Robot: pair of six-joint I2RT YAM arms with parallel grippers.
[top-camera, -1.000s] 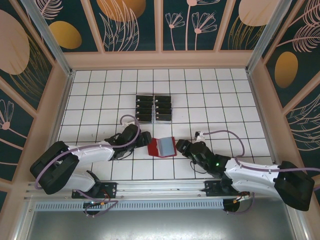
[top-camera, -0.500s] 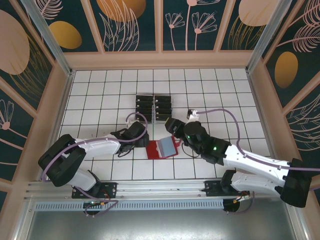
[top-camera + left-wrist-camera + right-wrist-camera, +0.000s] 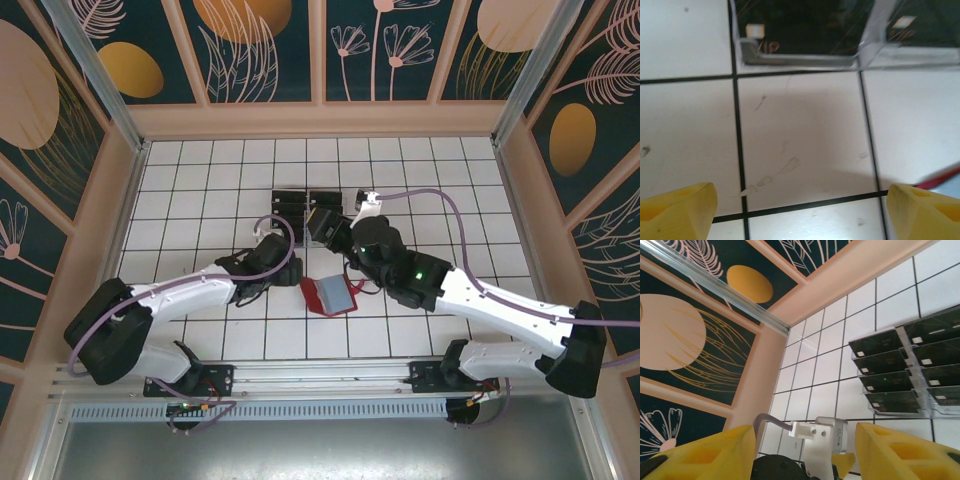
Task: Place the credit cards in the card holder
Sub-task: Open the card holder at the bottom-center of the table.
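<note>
The card holder [image 3: 328, 296] is a small red wallet lying open on the tiles, its greyish inside facing up. Black credit cards [image 3: 288, 205] stand in a clear slotted rack behind it, also seen as credit cards [image 3: 890, 372] in the right wrist view. My left gripper [image 3: 287, 266] hovers just left of the wallet, open, with bare tile between its yellow fingertips [image 3: 675, 210]. The card holder's red edge [image 3: 940, 177] peeks in at the right of the left wrist view. My right gripper [image 3: 322, 226] is open and empty over the rack's near right part, hiding some cards.
The clear rack [image 3: 800, 57] sits about a tile beyond my left gripper [image 3: 800, 212]. Between the fingers of my right gripper [image 3: 805, 455] I see the left arm's white camera mount [image 3: 822, 435]. Patterned walls [image 3: 320, 50] enclose the tiled floor.
My right arm has swung from beside the wallet's right edge up and left to the rack, its jaws a little wider. My left gripper rose a little and turned. The wallet has turned slightly.
</note>
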